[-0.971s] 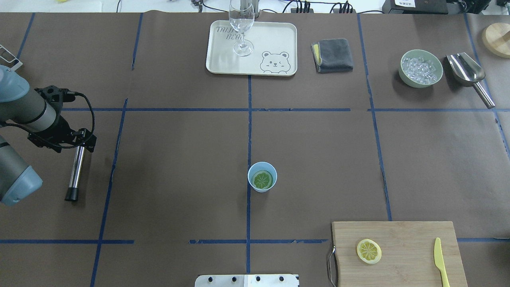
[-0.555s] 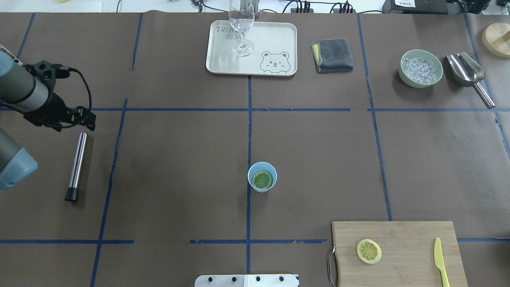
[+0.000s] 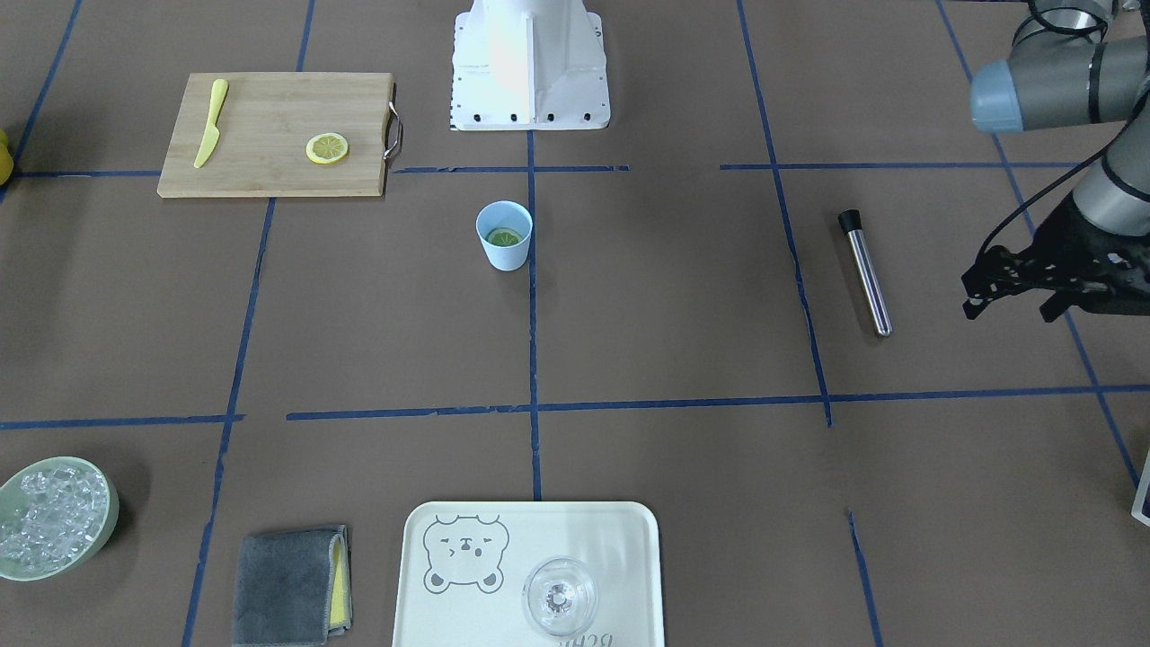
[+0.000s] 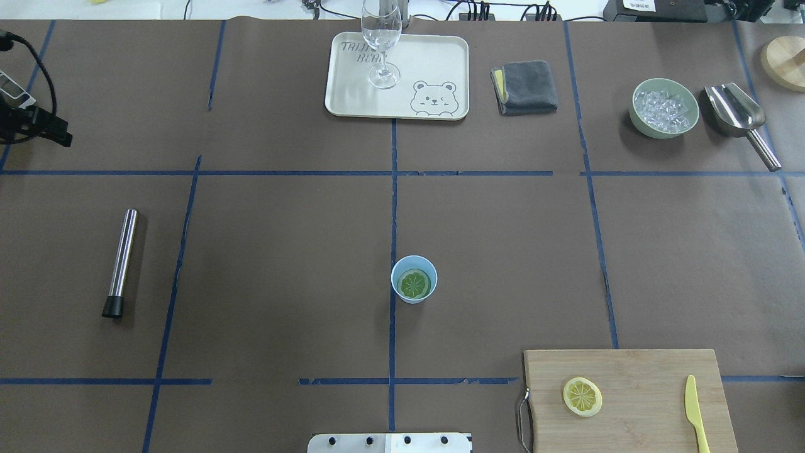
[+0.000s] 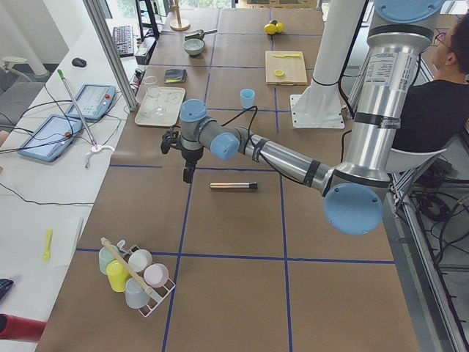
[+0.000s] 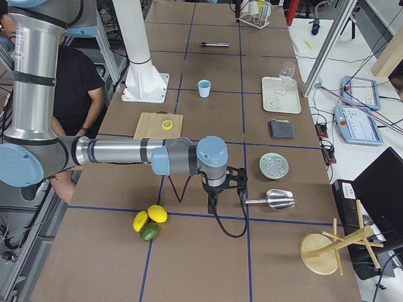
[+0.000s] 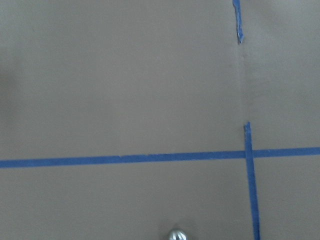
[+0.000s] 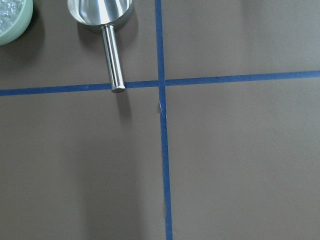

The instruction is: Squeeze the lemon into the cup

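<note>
The light-blue cup (image 3: 504, 235) stands upright near the table's middle, with a lime slice (image 4: 415, 284) lying flat inside it. On the wooden cutting board (image 4: 641, 371) lies a lemon slice (image 4: 582, 396). My left gripper (image 3: 1011, 310) hovers at the table's left edge, far from the cup; its fingers are apart and hold nothing. My right gripper (image 6: 214, 202) shows only in the exterior right view, over bare table beside the ice scoop. It is open.
A steel muddler (image 4: 121, 261) lies on the left side. A yellow plastic knife (image 4: 695, 412) rests on the board. At the back are a tray (image 4: 440, 56) with a wine glass (image 4: 382, 44), a grey cloth (image 4: 525, 87), an ice bowl (image 4: 665, 107) and a scoop (image 4: 739, 113).
My left gripper has drawn back from over the muddler's upper end to the table's far left edge. The muddler, cup and both slices have stayed put.
</note>
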Available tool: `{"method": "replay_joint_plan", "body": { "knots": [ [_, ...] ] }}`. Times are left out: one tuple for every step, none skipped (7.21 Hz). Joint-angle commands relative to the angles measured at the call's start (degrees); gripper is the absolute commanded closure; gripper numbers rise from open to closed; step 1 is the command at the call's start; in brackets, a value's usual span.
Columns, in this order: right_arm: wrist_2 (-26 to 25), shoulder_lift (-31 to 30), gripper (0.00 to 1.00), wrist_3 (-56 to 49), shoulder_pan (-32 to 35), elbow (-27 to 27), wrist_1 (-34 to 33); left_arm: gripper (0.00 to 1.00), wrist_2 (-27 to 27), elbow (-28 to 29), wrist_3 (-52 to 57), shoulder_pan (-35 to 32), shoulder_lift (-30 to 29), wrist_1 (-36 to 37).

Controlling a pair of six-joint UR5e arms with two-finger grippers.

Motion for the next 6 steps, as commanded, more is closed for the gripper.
{"method": "replay_joint_plan", "body": {
  "knots": [
    [0.21, 0.11, 0.00, 0.17, 0.07, -4.66, 6.47, 0.00, -5.53, 1.83, 12.02, -7.24, 5.47, 0.12],
    [0.21, 0.02, 0.00, 0.34, 0.07, -4.67, 6.49, 0.00, -7.93, 4.28, 18.00, -10.75, 7.24, 0.12],
    [0.30, -0.07, 0.00, 0.52, 0.07, -4.49, 6.49, 0.00, -7.86, 4.57, 22.67, -14.27, 9.43, 0.12],
    [0.38, -0.24, 0.00, 0.34, 0.07, -4.67, 6.49, 0.00, -7.43, 4.48, 26.55, -15.78, 9.63, 2.21],
    [0.39, -0.25, 0.00, 0.34, 0.07, -4.41, 6.49, 0.00, -7.34, 4.40, 30.77, -18.24, 9.37, 7.80],
    [0.47, -0.25, 0.00, 0.34, 0.07, -4.49, 6.49, 0.00, -7.25, 3.96, 35.07, -18.87, 8.50, 14.03]
  ]
}}
